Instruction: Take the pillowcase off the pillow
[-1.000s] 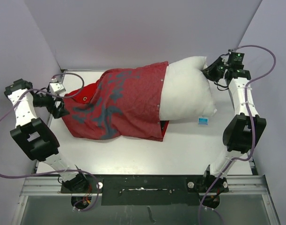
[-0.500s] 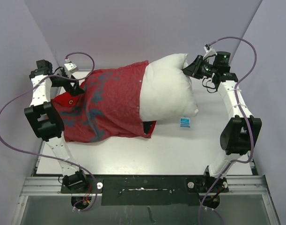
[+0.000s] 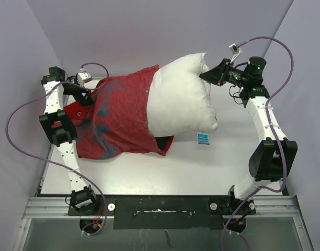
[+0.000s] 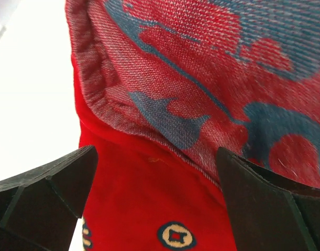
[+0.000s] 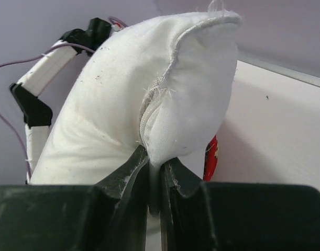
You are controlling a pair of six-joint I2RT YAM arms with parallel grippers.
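My right claw (image 3: 206, 77) has carried the pillow's (image 3: 178, 102) corner left and higher; the pillow, its tag (image 3: 203, 138) and the pillowcase (image 3: 120, 115) slid left across the desk (image 3: 228, 162). My left claw (image 3: 82, 95) swung back to the pillowcase's far-left end.

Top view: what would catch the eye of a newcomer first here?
The white pillow sticks halfway out of the red pillowcase in the middle of the table. The right gripper pinches the pillow's far right corner; the left gripper is open at the pillowcase's left end.
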